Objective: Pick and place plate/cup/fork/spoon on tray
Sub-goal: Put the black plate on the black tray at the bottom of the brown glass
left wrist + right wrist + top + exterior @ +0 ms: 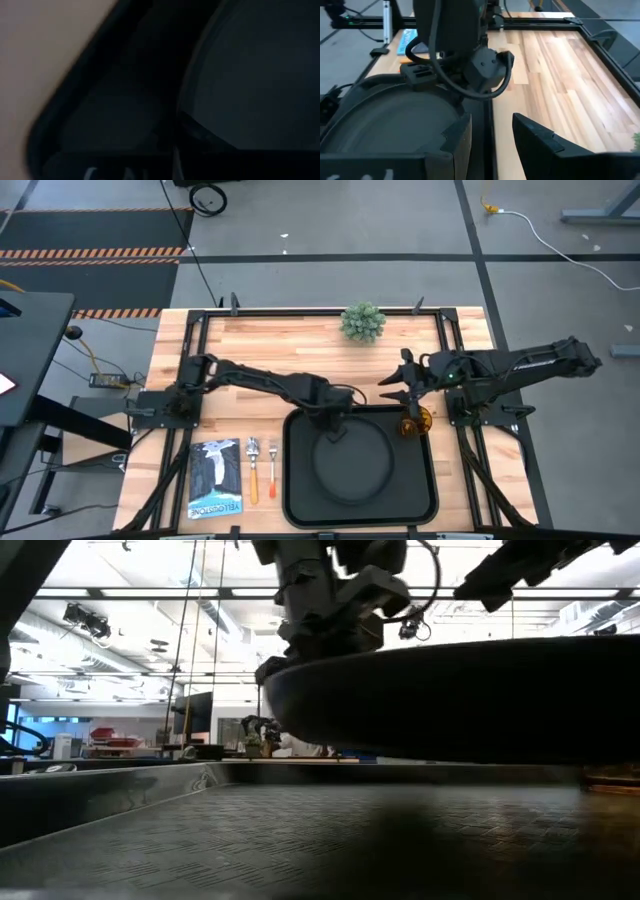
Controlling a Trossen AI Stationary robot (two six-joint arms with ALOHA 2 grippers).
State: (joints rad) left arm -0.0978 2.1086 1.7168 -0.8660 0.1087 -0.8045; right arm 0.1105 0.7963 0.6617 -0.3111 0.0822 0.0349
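**A:** Biggest first. What sits on the wooden table?

**B:** The tray, at the near edge, a little right of middle. The plate is inside it, covering less than half of its floor.

**A:** Is it lying flat?

**B:** From above it looks so. The low view says otherwise: a strip of light shows between the plate's underside and the tray floor, so it is raised off the tray.

**A:** What is holding it?

**B:** The left gripper, clamped on the plate's rim on the tray's far side. Its own wrist camera shows dark plate and tray rim, some pale table, and the dark fingers along the bottom edge.

**A:** And the right arm?

**B:** The right gripper hovers just beyond the tray's far right corner. Its wrist view shows the fingers partly open with nothing between them.

**A:** Where is the cup?

**B:** The cup stands at that same far right corner, against the rim. I cannot tell whether it is inside. Only the high view shows more than a bit of it.

**A:** What else is there?

**B:** A blue-and-black packet lies well left of the tray, and a green plant is far beyond it. Between packet and tray lie the spoon and, nearer the tray, the fork, side by side on the wood.
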